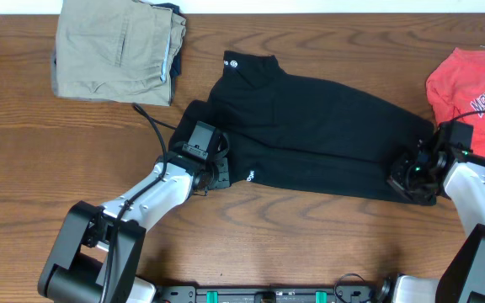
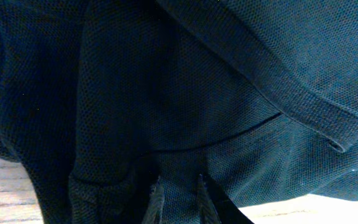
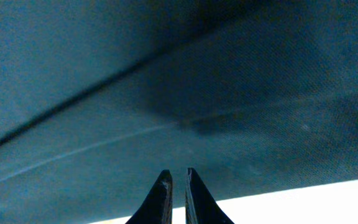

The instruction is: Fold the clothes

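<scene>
The clothes are one black shirt (image 1: 327, 126) lying folded across the middle of the wooden table, its collar with a small white logo at the far side. My left gripper (image 1: 219, 174) sits on the shirt's near left edge. In the left wrist view dark mesh fabric (image 2: 166, 93) fills the frame, and the gripper (image 2: 180, 196) is partly open at a fold of it. My right gripper (image 1: 404, 181) is at the shirt's near right corner. There the gripper (image 3: 178, 180) has its jaws almost together on the fabric's (image 3: 166, 93) lower edge, with bright table showing below it.
Folded tan trousers (image 1: 112, 50) lie at the back left. A red T-shirt (image 1: 474, 84) with white lettering lies at the back right, close to my right arm. A black cable (image 1: 154, 122) trails to my left arm. Bare wooden table (image 1: 57, 168) runs along the front.
</scene>
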Controlling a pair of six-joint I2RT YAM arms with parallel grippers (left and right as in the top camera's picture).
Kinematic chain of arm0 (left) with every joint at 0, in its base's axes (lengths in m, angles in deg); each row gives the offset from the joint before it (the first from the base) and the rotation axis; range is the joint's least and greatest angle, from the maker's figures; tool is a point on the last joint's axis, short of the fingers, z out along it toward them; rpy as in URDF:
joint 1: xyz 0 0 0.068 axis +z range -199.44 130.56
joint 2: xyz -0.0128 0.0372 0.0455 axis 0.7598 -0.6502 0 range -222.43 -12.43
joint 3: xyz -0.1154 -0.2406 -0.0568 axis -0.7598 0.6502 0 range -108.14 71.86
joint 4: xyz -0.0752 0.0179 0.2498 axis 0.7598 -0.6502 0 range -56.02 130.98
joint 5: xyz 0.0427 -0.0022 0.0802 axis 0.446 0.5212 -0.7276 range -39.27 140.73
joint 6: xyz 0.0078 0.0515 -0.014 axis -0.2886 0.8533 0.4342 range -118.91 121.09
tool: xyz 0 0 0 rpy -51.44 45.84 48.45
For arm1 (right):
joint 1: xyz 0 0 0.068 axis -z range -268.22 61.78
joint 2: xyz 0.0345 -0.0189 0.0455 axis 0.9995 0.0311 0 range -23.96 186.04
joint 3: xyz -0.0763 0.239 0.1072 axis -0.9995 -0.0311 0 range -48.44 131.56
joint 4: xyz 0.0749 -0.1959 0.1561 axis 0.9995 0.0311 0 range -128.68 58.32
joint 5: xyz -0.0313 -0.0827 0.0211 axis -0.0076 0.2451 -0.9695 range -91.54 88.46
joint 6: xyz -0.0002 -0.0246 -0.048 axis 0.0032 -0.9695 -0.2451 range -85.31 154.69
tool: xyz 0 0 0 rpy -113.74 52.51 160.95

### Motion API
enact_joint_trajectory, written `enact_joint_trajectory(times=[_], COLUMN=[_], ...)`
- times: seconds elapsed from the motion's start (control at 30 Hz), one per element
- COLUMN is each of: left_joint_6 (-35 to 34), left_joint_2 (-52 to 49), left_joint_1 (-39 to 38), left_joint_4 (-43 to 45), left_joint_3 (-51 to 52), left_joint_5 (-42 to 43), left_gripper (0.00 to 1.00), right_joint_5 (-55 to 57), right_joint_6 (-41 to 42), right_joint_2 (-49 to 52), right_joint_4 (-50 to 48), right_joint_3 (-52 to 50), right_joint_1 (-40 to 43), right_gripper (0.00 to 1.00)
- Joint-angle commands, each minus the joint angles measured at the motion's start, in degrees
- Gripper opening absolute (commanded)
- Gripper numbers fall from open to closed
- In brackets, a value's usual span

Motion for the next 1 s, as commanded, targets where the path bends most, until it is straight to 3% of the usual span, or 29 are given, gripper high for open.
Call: enact_joint_trajectory(times=[0.0, 0.2, 0.47, 0.7, 0.97], left_joint_6=[-0.02, -7.08, -11.17, -12.0, -12.22], left_joint_2=[-0.46, -0.46, -0.42, 2.67, 12.7], left_joint_1=[0.26, 0.26, 1.03, 3.74, 3.89], left_joint_4=[-0.74, -6.05, -11.08, -17.11, -24.46], left_joint_3=[-0.59, -0.57, -0.59, -0.59, -0.59], left_joint_5=[-2.38, -12.22, -13.25, -13.29, -14.56], left_gripper=[0.22, 0.22, 0.08, 0.06, 0.06], right_joint_5=[3.74, 8.2, 14.95, 17.18, 17.29], right_joint_6=[1.97, 2.6, 5.55, 5.6, 5.6], right_joint_2=[0.35, 0.35, 0.35, 0.35, 0.13], right_joint_4=[-0.37, -0.24, 1.88, 4.33, 6.86], right_joint_3=[-1.99, -3.89, -3.87, -3.85, -3.19], right_joint_1=[-0.44, -0.42, 0.22, 2.29, 6.25], right_gripper=[0.08, 0.08, 0.05, 0.01, 0.01])
